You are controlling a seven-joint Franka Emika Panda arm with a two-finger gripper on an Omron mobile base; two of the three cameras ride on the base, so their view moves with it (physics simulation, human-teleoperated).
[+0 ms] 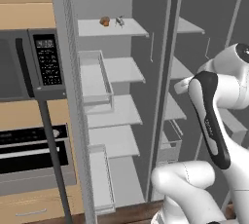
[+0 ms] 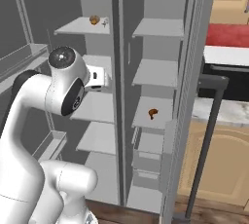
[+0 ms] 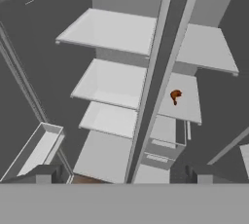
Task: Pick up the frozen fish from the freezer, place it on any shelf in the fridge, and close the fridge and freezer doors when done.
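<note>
Right base view, door risk: both doors stand open, and the arm reaches in between them. Swinging the freezer door (image 2: 194, 72) shut from 3 o'clock could catch the elbow if the arm is not drawn out first.
Fish risk: the frozen fish (image 1: 119, 21) lies on the top shelf (image 1: 126, 28) of the fridge (image 1: 121, 77), just beside an orange-brown lump (image 1: 104, 21) at its 9 o'clock. It sits well back from the shelf's front edge, so a hard slam of the fridge door (image 1: 68, 72) is unlikely to jolt it off.
Mix-up risk: a curved orange piece (image 2: 152, 114) lies in the freezer (image 2: 155, 72). Taking it for the fish would waste a grasp.
Task stage: placing looks done, and I judge only the doors remain.
Tool (image 3: 124, 174): the fingertips (image 3: 46, 173) are spread wide, holding nothing and touching nothing, and it points down over the shelves.
</note>
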